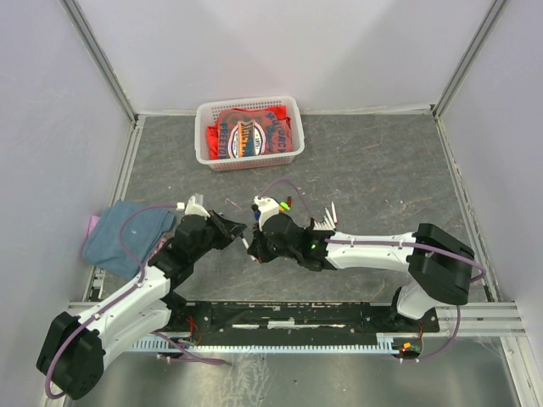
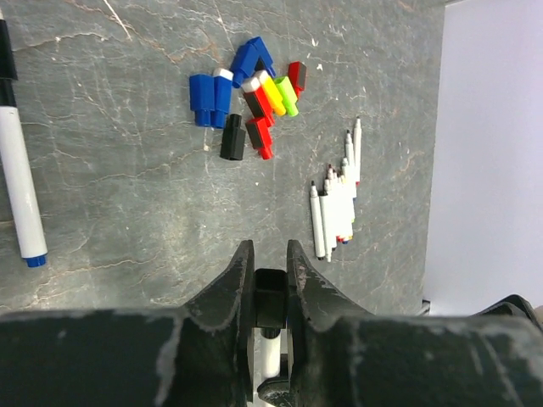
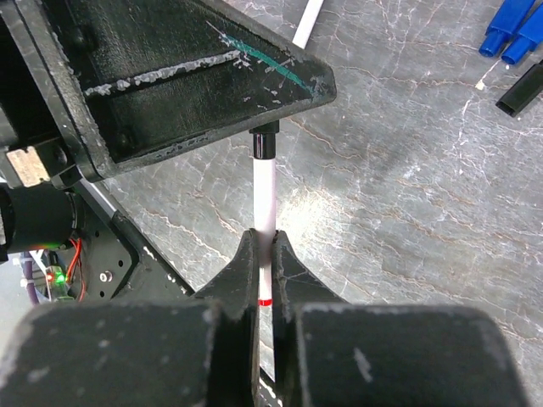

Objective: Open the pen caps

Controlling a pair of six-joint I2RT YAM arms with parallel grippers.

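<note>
Black cap (image 2: 271, 297), one, pinched tight between the left gripper (image 2: 270, 251) jaws at lower centre of the left wrist view. Its white pen (image 3: 265, 191) is clamped in the right gripper (image 3: 265, 244) (mid-frame, right wrist view). Risk: an off-axis pull may bend the pen or slide it through the grip, leaving the cap seated.

Table (image 2: 127, 212) grey, stone-like, veined, matt; pen caps (image 2: 254, 95) glossy plastic; cloth (image 1: 110, 242) soft.

A robotics lab test cell: plain white panel walls (image 1: 297, 42) on aluminium framing (image 1: 100, 55) enclose a grey counter (image 1: 382, 170).
</note>
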